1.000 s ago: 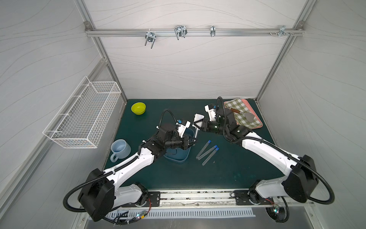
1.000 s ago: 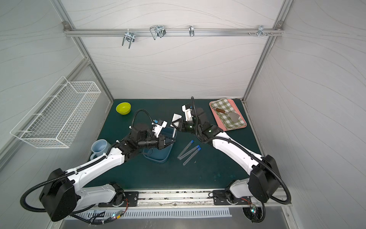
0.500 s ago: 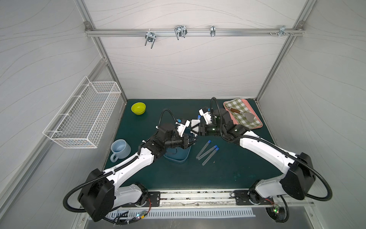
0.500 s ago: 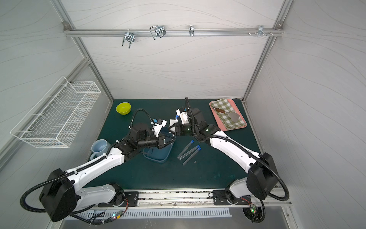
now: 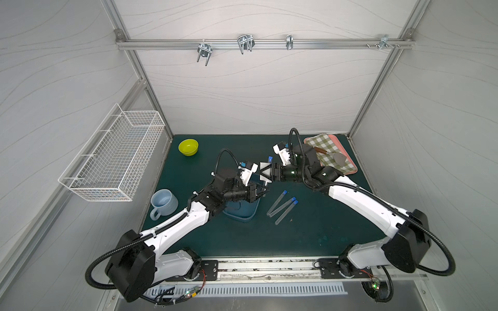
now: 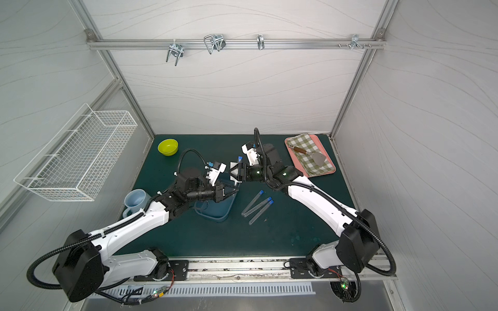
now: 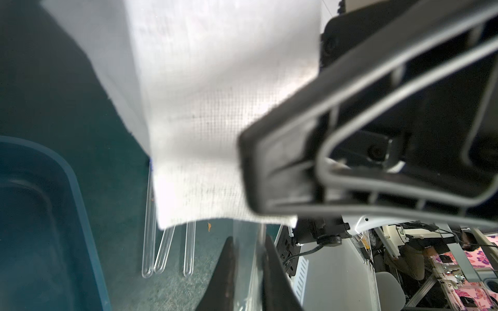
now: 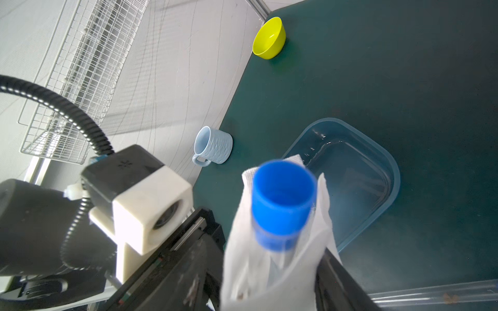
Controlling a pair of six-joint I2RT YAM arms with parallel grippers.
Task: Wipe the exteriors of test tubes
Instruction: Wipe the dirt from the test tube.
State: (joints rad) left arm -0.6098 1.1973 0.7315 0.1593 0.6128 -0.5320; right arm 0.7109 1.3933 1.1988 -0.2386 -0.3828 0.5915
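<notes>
Aloft, test tube (image 8: 283, 199) within white cloth (image 8: 242, 269).

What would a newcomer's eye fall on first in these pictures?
Both arms meeting mid-table: the left gripper is shut on a clear, blue-capped test tube, wrapped in a white cloth at the right gripper. Three more clear tubes lie together on the dark green mat beside the blue plastic tray.

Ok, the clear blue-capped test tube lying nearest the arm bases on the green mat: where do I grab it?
I'd grip that clear blue-capped test tube towards its rounded end, coming straight down, jaws across it. It lies flat, and its blue cap nearly touches the neighbouring tube, while the rounded ends splay apart, leaving room.
</notes>
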